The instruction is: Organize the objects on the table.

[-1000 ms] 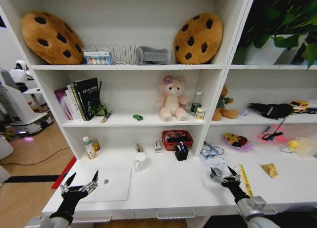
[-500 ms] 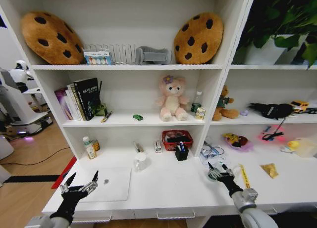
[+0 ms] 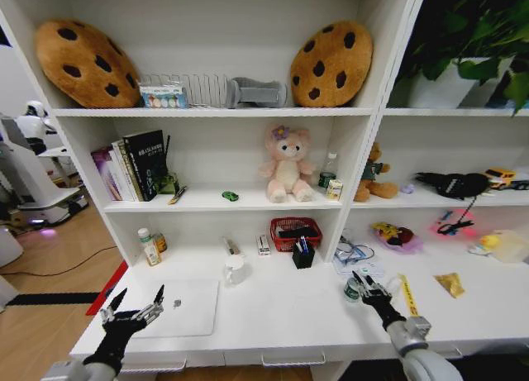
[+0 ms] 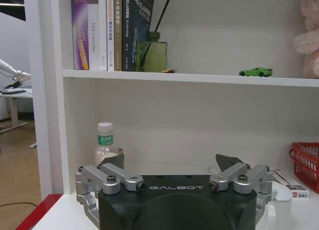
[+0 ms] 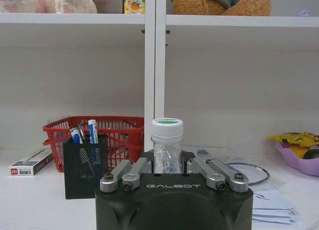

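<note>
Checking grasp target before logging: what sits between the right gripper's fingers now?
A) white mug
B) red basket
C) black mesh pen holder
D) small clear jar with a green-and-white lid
D: in the right wrist view the small clear jar stands upright between the fingers of the right gripper; whether they grip it is unclear.

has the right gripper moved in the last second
Yes. The right gripper went forward and toward the robot's left, nearer the black pen holder, closing around a small clear bottle. The left gripper stayed over the laptop.
</note>
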Robot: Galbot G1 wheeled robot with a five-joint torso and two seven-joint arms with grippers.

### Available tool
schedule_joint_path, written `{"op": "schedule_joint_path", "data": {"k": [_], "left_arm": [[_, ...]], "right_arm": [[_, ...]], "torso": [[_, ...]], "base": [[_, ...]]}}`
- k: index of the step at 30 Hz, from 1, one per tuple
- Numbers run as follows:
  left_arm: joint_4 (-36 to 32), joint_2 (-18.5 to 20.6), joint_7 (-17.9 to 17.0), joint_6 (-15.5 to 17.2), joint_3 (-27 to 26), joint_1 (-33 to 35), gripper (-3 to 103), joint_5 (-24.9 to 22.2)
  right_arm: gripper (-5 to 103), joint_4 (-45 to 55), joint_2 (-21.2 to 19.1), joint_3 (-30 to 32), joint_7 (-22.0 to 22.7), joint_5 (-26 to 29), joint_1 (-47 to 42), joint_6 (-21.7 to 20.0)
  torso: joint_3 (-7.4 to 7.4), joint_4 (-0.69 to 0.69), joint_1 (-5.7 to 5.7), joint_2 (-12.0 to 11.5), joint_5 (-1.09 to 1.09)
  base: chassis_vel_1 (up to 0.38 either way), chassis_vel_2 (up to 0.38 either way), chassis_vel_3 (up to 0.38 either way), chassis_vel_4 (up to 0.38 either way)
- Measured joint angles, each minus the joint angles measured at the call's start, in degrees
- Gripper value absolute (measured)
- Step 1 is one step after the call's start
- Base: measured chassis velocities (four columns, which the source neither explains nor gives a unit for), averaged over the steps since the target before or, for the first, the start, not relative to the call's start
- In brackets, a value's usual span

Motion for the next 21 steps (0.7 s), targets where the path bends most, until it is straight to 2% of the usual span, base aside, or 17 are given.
{"op": "schedule_joint_path", "data": {"k": [6, 14, 21], "left_arm": [[0.0, 0.0, 0.0, 0.0, 0.0, 0.0, 100, 0.0], [0.0, 0.0, 0.0, 0.0, 0.0, 0.0, 100, 0.0], [0.0, 0.0, 0.0, 0.0, 0.0, 0.0, 100, 0.0]], "right_arm": [[26, 4.2, 1.1, 2.9, 1.8, 2.4, -2.5, -0.6], [26, 11.8, 3.1, 9.2, -0.1, 3.4, -8.8, 0.4], [26, 13.7, 4.4, 10.2, -1.6, 3.7, -11.0, 0.9]], "torso": [[0.00, 0.01, 0.00, 0.0, 0.00], [0.00, -0.01, 0.00, 0.0, -0.01], [-0.01, 0.00, 0.00, 0.0, -0.01]], "base": [[0.000, 0.000, 0.000, 0.000], [0.000, 0.000, 0.000, 0.000], [0.000, 0.000, 0.000, 0.000]]}}
